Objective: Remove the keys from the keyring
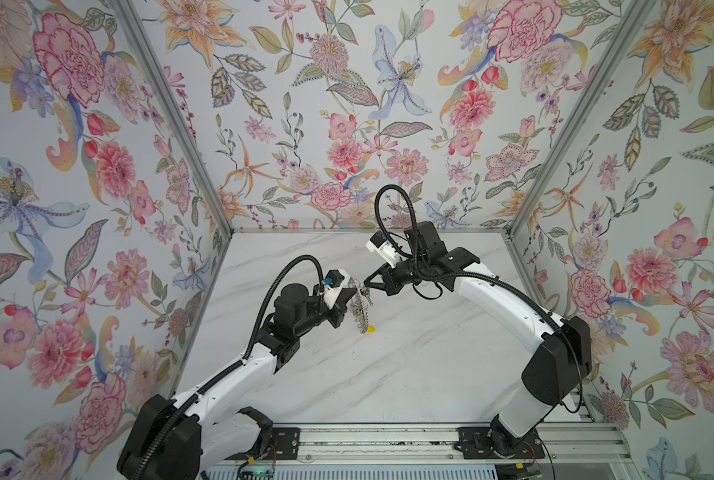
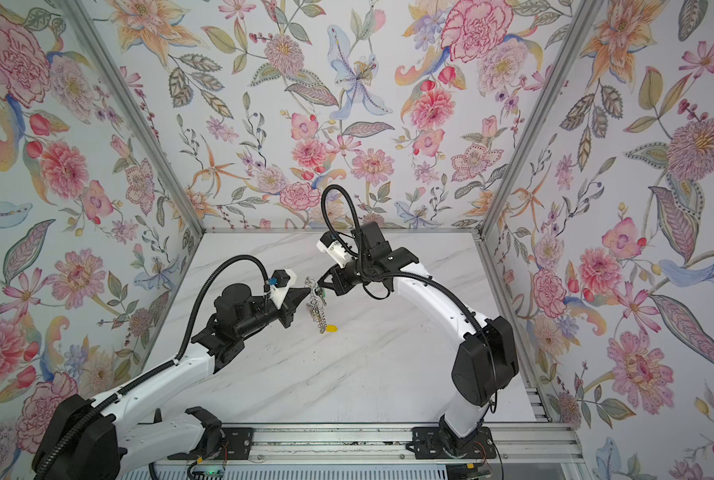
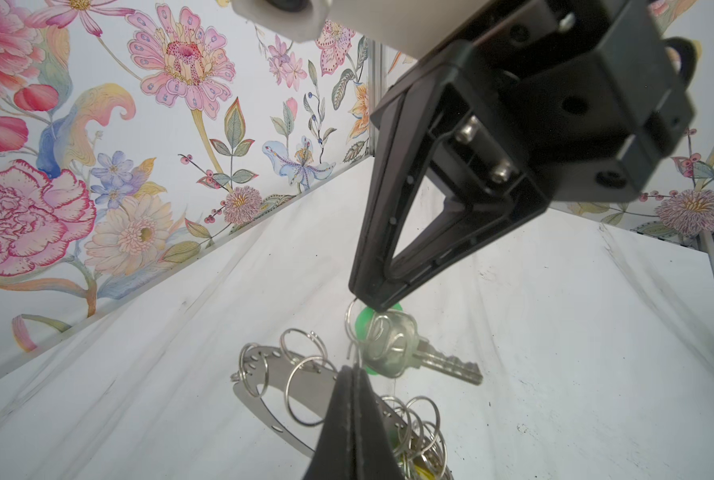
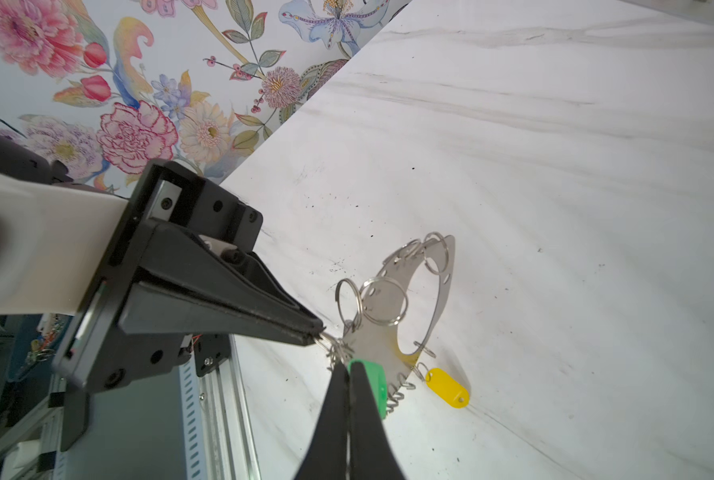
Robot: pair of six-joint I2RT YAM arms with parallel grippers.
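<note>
Left gripper (image 4: pixel 317 332): jaws fully closed, pinching a wire ring (image 4: pixel 326 338) at one tip of the keyring plate (image 4: pixel 378 336). Right gripper (image 3: pixel 374 305): also closed, nipping the edge of the green tag (image 4: pixel 372 380) on the key (image 3: pixel 392 347) that hangs off that same tip. The plate is tilted with the gripped tip raised. Its opposite tip looks to be down on the marble tabletop (image 4: pixel 554 166), with a yellow tag (image 4: pixel 446 387) lying just beside it.

Step in hand, my read: work the green key off its ring. Left should hold rigid as the anchor. Right should feed the key round the coil toward the split end, not pull straight away from the plate. A straight pull only drags the plate and risks the tag slipping out.
</note>
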